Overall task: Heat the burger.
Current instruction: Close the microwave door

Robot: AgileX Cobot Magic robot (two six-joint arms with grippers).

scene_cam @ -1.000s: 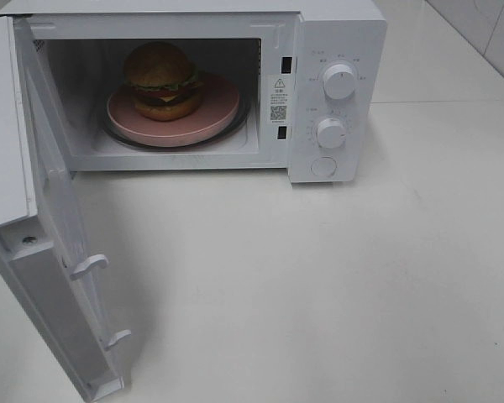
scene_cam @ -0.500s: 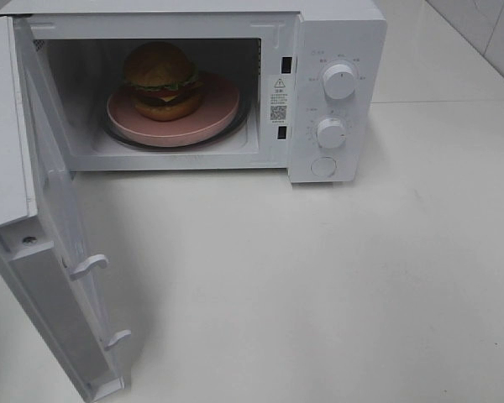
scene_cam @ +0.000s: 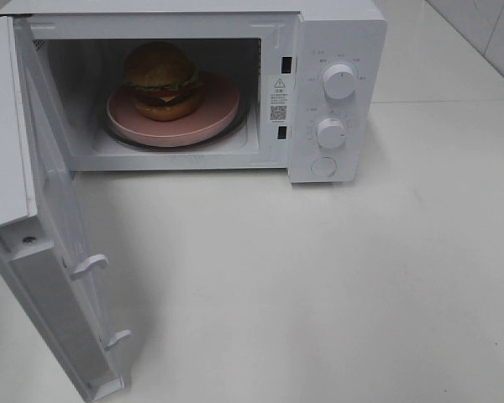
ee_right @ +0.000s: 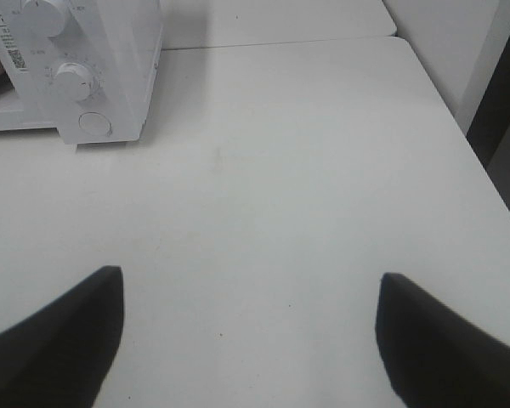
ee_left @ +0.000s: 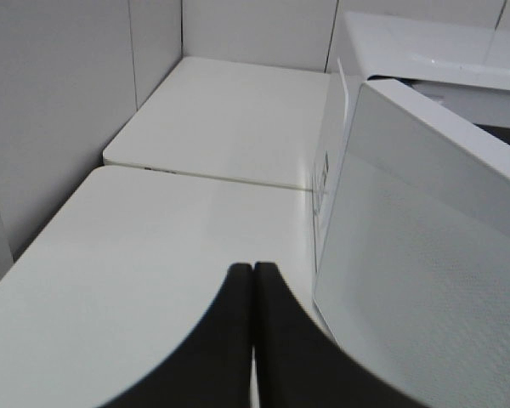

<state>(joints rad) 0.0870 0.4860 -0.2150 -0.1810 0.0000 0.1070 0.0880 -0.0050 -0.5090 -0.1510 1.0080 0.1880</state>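
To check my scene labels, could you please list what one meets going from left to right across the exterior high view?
Open microwave door → burger inside the cavity → warning sticker on the front frame → control panel with its two knobs → bare table.

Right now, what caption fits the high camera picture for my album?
A burger sits on a pink plate inside a white microwave with its door wide open.
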